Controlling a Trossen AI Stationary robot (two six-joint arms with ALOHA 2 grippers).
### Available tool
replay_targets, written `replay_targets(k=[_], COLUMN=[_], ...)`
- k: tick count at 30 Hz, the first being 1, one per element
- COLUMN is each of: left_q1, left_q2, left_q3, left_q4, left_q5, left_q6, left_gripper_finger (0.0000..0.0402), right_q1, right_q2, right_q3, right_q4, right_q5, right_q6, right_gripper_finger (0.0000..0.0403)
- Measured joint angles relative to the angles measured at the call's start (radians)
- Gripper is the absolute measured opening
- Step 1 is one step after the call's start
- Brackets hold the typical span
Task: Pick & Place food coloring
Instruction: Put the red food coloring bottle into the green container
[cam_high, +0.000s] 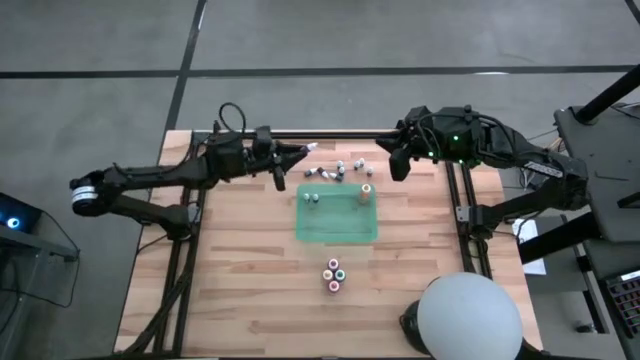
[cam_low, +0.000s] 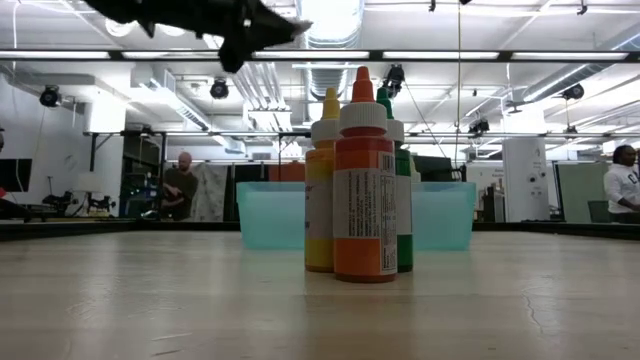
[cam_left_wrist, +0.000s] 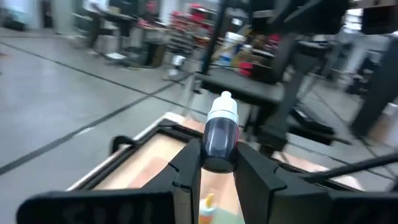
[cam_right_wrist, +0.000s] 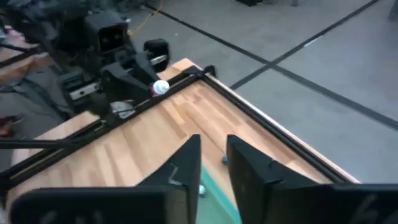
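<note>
Near me, four bottles stand untouched on the table. On the green mat, three are placed already. My left gripper clamps a dark, white-capped bottle, airborne by the far rail. Right gripper hangs empty, fingers slightly parted. Loose bottles remain; open room between.

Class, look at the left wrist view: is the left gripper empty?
No. The left gripper is shut on a small dark bottle with a white cap.
</note>
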Motion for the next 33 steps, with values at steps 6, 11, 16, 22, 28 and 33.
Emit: replay_targets(k=[6,11,16,22,28,33], left_q1=[0.000,0.000,0.000,0.000,-0.001,-0.001], left_q2=[0.054,0.093,0.125,0.163,0.189,0.190], left_q3=[0.120,0.179,0.217,0.253,0.269,0.269], left_q4=[-0.005,-0.008,-0.010,-0.005,-0.009,-0.013], left_q5=[0.156,0.258,0.336,0.357,0.396,0.397], left_q6=[-0.001,-0.004,-0.016,-0.028,-0.036,-0.035], left_gripper_finger=[0.0053,0.0053,0.0053,0.0053,0.0053,0.0053], right_q1=[-0.008,-0.011,-0.011,-0.011,-0.011,-0.011], right_q2=[0.032,0.039,0.046,0.080,0.127,0.149], right_q3=[0.000,0.000,0.000,0.000,0.000,0.000], right_q4=[0.109,0.121,0.118,0.130,0.191,0.230], right_q5=[-0.171,-0.223,-0.237,-0.307,-0.338,-0.356], right_q6=[0.009,0.003,0.001,-0.011,-0.039,-0.045], right_gripper_finger=[0.0148,0.0185,0.0204,0.0211,0.0210,0.0210])
